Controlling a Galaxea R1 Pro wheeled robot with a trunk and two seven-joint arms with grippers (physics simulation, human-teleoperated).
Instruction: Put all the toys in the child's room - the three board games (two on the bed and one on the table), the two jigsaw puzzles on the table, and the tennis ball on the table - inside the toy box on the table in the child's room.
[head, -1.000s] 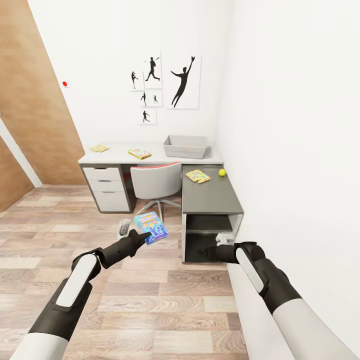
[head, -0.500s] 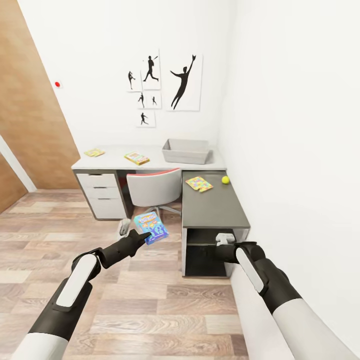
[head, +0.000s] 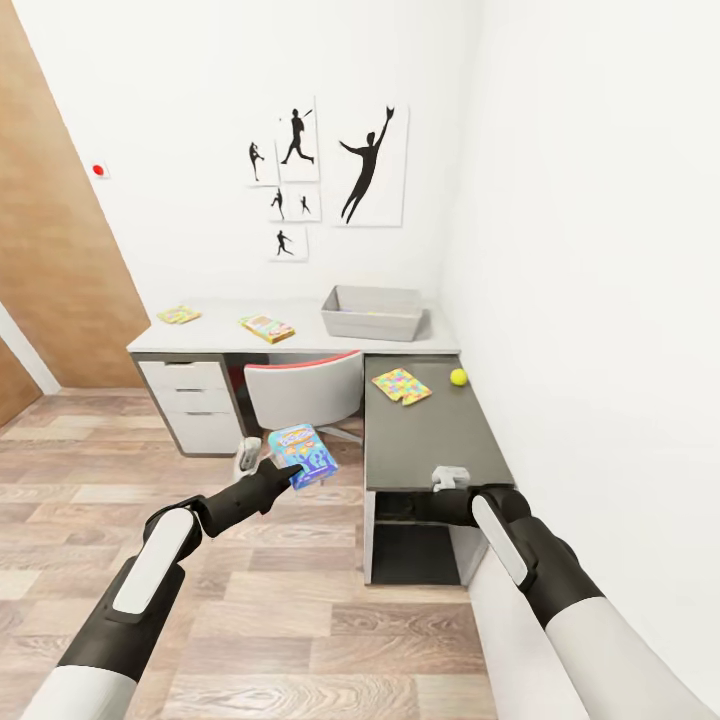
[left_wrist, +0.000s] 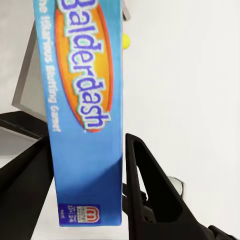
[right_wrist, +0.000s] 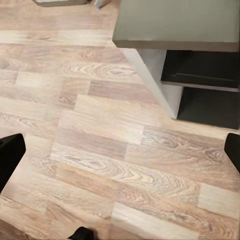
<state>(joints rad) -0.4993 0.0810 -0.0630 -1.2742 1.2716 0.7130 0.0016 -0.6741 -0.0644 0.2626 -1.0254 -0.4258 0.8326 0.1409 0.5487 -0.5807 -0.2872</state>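
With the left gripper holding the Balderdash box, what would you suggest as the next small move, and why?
Probably keep rolling toward the desk. The left gripper grips the Balderdash box over the floor, short of the desk, and the grey toy box sits at the far corner against the wall, likely beyond reach. The right gripper is open and free.

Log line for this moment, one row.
left gripper: shut on Balderdash board game | right gripper: open | toy box: on desk ahead

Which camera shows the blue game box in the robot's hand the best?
The left wrist view is best: the blue game box sits close up between the left gripper's fingers, and you can read "Balderdash" on it. The head view shows the same box small, held above the floor. The right wrist view looks down at the wooden floor.
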